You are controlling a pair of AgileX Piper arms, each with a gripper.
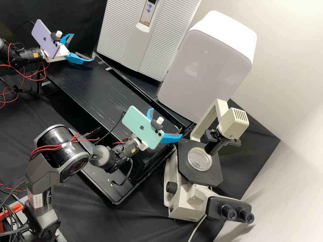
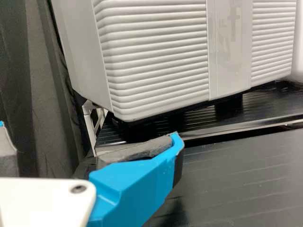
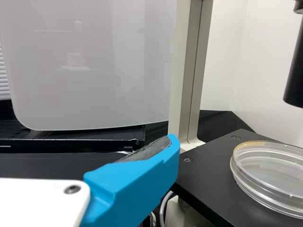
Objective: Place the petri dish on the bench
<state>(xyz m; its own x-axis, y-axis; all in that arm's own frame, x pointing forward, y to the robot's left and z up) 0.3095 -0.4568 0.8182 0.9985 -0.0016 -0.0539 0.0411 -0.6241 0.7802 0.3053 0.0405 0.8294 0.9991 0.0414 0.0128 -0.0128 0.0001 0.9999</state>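
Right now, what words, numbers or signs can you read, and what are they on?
No words or numbers are clear enough to quote.
Orange label on the ribbed box: too small.
Small label on the microscope: too small.
Labels on both arms: too small.
Purple phone, green phone: fruit-shaped signs.
Dish: no print I can make out.

Left arm [image 1: 6,52]: enters at the high view's upper left edge, dark grey, only its end section in frame.
Left wrist [image 1: 32,55]: roughly level.
Left hand [image 1: 83,47]: open, two blue fingers [image 1: 75,58] spread wide.
Right arm [image 1: 50,161]: rises from the lower left, bent at a thick joint.
Right wrist [image 1: 129,149]: angled slightly upward in the high view.
Right hand [image 1: 166,122]: open, blue fingers [image 1: 171,138] well apart.
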